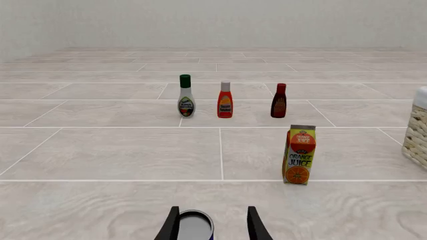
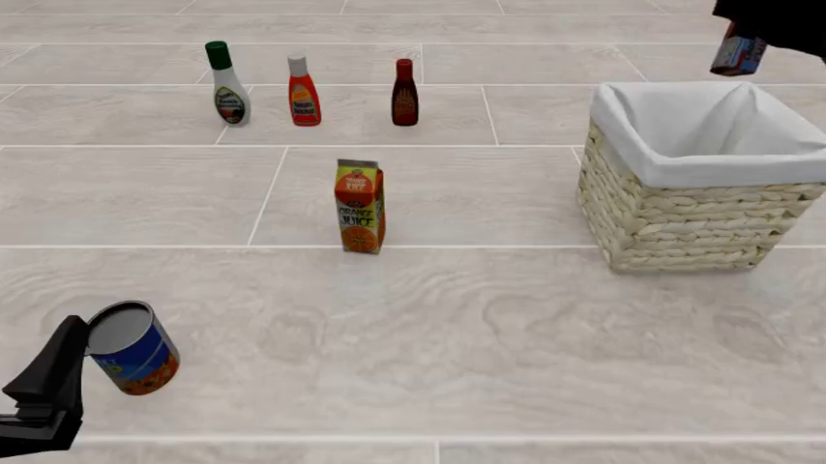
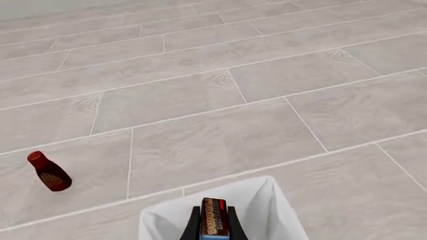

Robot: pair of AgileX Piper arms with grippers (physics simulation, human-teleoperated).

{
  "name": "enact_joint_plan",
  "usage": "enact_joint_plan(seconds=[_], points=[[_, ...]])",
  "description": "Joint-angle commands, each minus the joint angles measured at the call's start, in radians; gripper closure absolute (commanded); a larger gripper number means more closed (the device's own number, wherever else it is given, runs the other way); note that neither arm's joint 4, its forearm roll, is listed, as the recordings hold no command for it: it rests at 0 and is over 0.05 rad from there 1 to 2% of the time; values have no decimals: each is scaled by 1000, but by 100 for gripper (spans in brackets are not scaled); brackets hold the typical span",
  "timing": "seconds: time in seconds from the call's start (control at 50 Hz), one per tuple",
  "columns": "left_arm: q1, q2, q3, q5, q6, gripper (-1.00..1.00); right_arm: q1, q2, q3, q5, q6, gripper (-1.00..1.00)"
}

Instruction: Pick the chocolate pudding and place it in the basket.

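Front view: high on the arms' side, facing forward and down over the table [image 2: 516,329]; takes in bottles, carton [image 2: 359,206], basket [image 2: 691,184].
Left wrist: low and near the table, facing level toward the bottles and carton [image 1: 298,154].
Right wrist: high over the basket [image 3: 267,210], tilted down.
Shared: the dark red bottle [image 3: 49,171] shows in all three.

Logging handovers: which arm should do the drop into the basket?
Right: its gripper holds the small dark brown pudding box above the cream wicker basket; the left gripper is far off.
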Motion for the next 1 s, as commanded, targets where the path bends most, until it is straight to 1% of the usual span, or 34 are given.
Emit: enact_joint_plan(seconds=[0.02,0.2,0.36,0.48,0.68,1.0], points=[[0,0,0,0,0,-100,-14,35,6,-29,-12,100],[0,0,0,0,0,-100,-28,40,57,-65,-35,100],[0,0,0,0,0,-100,-29,51,64,-73,-45,100],[0,0,0,0,0,-100,-31,67,59,-78,-43,100],[0,0,0,0,0,-100,-22,95,55,-78,-24,100],[0,0,0,0,0,-100,-30,88,122,-115,-23,100]])
